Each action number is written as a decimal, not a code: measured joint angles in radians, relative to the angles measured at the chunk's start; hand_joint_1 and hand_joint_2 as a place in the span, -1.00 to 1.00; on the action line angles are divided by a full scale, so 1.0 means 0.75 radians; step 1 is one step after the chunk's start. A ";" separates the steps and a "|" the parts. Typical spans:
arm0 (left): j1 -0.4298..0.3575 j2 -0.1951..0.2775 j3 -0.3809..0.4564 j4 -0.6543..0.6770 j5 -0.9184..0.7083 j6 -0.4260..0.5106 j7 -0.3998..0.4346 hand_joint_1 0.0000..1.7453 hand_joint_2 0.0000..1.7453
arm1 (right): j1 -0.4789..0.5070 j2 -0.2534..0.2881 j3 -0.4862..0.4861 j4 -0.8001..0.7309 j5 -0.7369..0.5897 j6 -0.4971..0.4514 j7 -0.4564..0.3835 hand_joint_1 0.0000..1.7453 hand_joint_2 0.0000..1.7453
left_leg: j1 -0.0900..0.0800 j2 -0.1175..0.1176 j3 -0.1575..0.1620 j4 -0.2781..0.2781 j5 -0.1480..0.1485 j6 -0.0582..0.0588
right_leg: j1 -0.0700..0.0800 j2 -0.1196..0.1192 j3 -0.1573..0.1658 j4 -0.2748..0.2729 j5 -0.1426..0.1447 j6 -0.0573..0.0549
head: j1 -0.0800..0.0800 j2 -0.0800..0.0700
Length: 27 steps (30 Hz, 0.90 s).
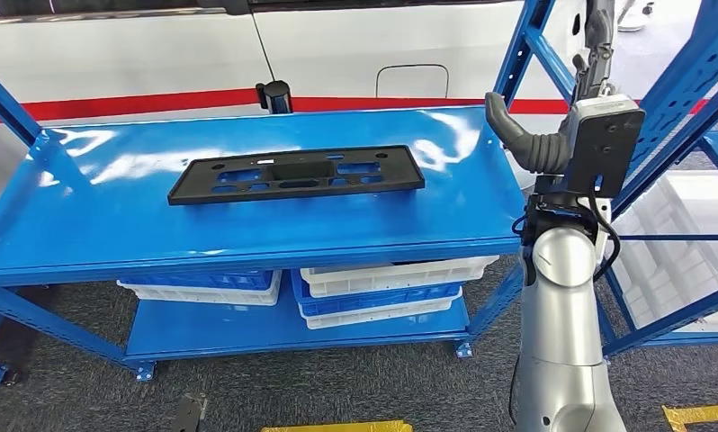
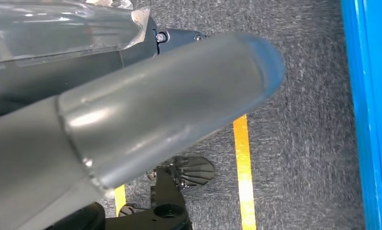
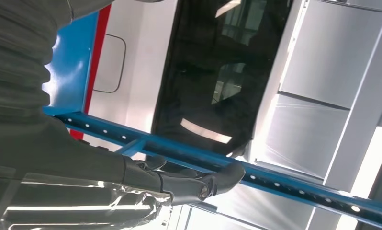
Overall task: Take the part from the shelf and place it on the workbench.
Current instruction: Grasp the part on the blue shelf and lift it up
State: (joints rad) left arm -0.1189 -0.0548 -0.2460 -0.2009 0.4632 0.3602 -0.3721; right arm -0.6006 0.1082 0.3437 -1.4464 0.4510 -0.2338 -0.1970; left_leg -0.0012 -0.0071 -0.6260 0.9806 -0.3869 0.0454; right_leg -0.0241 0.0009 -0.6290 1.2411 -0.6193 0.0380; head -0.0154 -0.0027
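The part [image 1: 296, 174] is a long black plastic panel with several cut-outs. It lies flat near the middle of the blue shelf top [image 1: 103, 225]. My right hand [image 1: 571, 117] is raised at the shelf's right end, to the right of the part and well apart from it. Its thumb [image 1: 508, 130] sticks out towards the shelf and its fingers point up, holding nothing. In the right wrist view its dark fingers [image 3: 189, 184] reach out in front of a blue shelf beam [image 3: 256, 175]. My left hand [image 2: 155, 110] hangs over the grey floor, its thick thumb free of anything.
White and blue crates [image 1: 382, 288] sit on the lower shelf. A second blue rack with white crates [image 1: 688, 234] stands to the right, its upright [image 1: 526, 45] close to my raised arm. A white vehicle body with a red stripe [image 1: 157, 101] stands behind. Yellow tape [image 2: 244, 177] marks the floor.
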 joint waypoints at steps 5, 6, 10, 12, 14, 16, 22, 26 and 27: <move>0.014 -0.005 0.006 0.004 0.001 0.031 0.058 -1.00 -1.00 | 0.042 -0.007 0.005 0.008 -0.012 0.027 -0.019 -1.00 1.00 | -0.016 -0.020 0.055 0.008 -0.051 -0.004 | 0.007 -0.001 -0.032 -0.183 0.201 0.033 | 0.000 0.000; 0.016 -0.005 0.006 0.006 0.000 0.035 0.069 -1.00 -1.00 | 0.048 -0.007 0.010 0.009 -0.010 0.036 -0.019 -1.00 1.00 | -0.019 -0.022 0.062 0.012 -0.063 -0.009 | 0.008 -0.001 -0.006 -0.255 0.240 0.025 | 0.000 0.000; 0.028 -0.005 0.006 0.010 -0.008 0.046 0.106 -1.00 -1.00 | 0.071 -0.008 0.045 0.022 0.026 0.075 -0.008 -1.00 1.00 | -0.016 -0.020 0.066 0.022 -0.089 -0.035 | 0.013 0.002 0.022 -0.313 0.263 -0.028 | 0.000 0.000; 0.030 -0.005 0.006 0.011 -0.015 0.053 0.120 -1.00 -1.00 | 0.084 -0.007 0.069 0.032 0.050 0.097 0.003 -1.00 1.00 | -0.009 -0.013 0.039 0.079 -0.124 -0.053 | 0.005 0.003 0.032 -0.320 0.260 -0.045 | -0.003 0.000; 0.034 -0.004 0.005 0.011 -0.023 0.059 0.130 -1.00 -1.00 | 0.104 -0.007 0.097 0.046 0.070 0.113 0.011 -1.00 1.00 | 0.002 -0.005 -0.047 0.237 -0.194 -0.072 | 0.000 0.001 0.041 -0.321 0.252 -0.059 | -0.007 0.000; 0.041 -0.004 0.005 0.012 -0.028 0.061 0.138 -1.00 -1.00 | 0.127 -0.007 0.119 0.062 0.082 0.118 0.015 -1.00 1.00 | 0.013 0.001 -0.141 0.386 -0.232 -0.085 | 0.001 0.001 0.047 -0.321 0.245 -0.063 | -0.007 0.000; 0.045 0.002 -0.002 0.016 -0.081 0.081 0.194 -1.00 -1.00 | 0.180 -0.001 0.213 0.086 0.208 0.160 0.047 -1.00 1.00 | 0.019 0.005 -0.008 0.039 -0.030 -0.074 | 0.001 0.007 0.079 -0.321 0.214 -0.037 | -0.007 0.000; 0.047 0.002 -0.007 0.019 -0.090 0.085 0.213 -1.00 -1.00 | 0.206 0.008 0.292 0.097 0.283 0.181 0.064 -1.00 1.00 | 0.011 0.001 0.018 0.008 -0.037 -0.040 | 0.006 0.006 0.076 -0.312 0.194 -0.009 | -0.005 0.000; 0.048 0.002 -0.008 0.019 -0.091 0.085 0.214 -1.00 -1.00 | 0.208 0.011 0.318 0.102 0.306 0.190 0.070 -1.00 1.00 | 0.013 0.002 0.029 0.000 -0.035 -0.029 | 0.007 0.004 0.060 -0.280 0.177 -0.009 | -0.004 0.000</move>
State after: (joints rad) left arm -0.0831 -0.0531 -0.2518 -0.1866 0.3949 0.4243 -0.2117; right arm -0.4442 0.1164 0.5819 -1.3697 0.6802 -0.0911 -0.1446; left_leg 0.0084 -0.0059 -0.6043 0.9808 -0.4129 0.0233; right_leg -0.0188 0.0041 -0.5839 1.0314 -0.4864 0.0314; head -0.0184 -0.0027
